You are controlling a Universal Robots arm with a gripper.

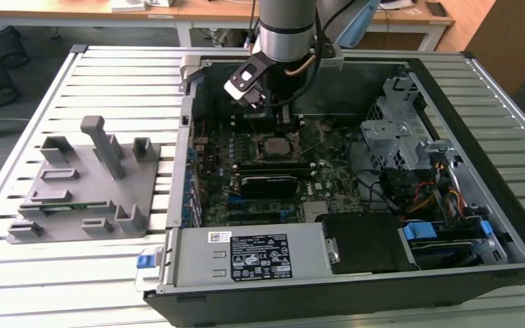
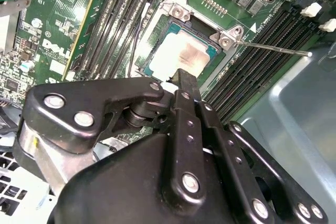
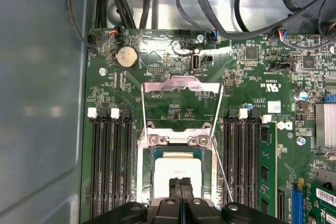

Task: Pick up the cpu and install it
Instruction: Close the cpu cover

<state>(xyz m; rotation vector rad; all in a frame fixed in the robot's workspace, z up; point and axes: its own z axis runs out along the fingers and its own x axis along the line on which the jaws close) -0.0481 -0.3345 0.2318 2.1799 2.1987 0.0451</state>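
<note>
The cpu is a flat square chip with a pale silver top, and it lies flat inside the black socket frame on the green motherboard. It also shows in the second wrist view, cpu. The socket's metal load plate stands swung open, and its thin wire lever sticks out to one side. My gripper is shut, fingers pressed together, with the tips right over the near edge of the cpu; gripper. In the exterior view the arm reaches down into the open computer case above the socket.
Rows of black memory slots flank the socket on both sides. Black cables run by the metal cage at the case's right in the exterior view. A grey parts fixture stands on the slatted table at the exterior view's left. A power supply and drive cage sit in the case.
</note>
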